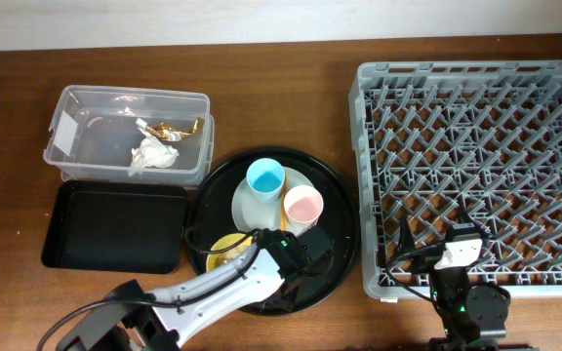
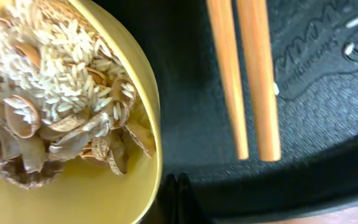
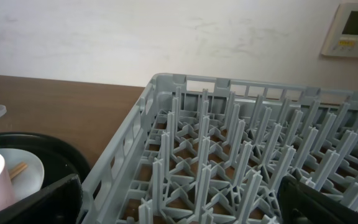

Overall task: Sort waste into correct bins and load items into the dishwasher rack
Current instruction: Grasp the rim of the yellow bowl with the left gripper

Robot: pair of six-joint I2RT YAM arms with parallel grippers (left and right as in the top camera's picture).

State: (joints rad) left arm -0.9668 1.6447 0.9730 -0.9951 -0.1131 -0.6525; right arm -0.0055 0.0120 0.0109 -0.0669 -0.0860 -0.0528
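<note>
— Left jaws: gripping anything?
— I cannot tell. My left gripper (image 1: 302, 250) hangs over the round black tray (image 1: 340, 214), dark against dark. The yellow bowl (image 2: 73, 190) of food scraps (image 2: 55, 93) sits at its nine o'clock, near the chopsticks (image 2: 247, 81).
— Right?
— My right gripper (image 3: 179, 190) is spread wide with nothing held, at the six o'clock edge of the dishwasher rack (image 1: 457, 70).

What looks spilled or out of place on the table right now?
A few rice grains lie loose on the round black tray past the chopsticks, outside the yellow bowl that holds the rest of the scraps. Nothing else stands out.
</note>
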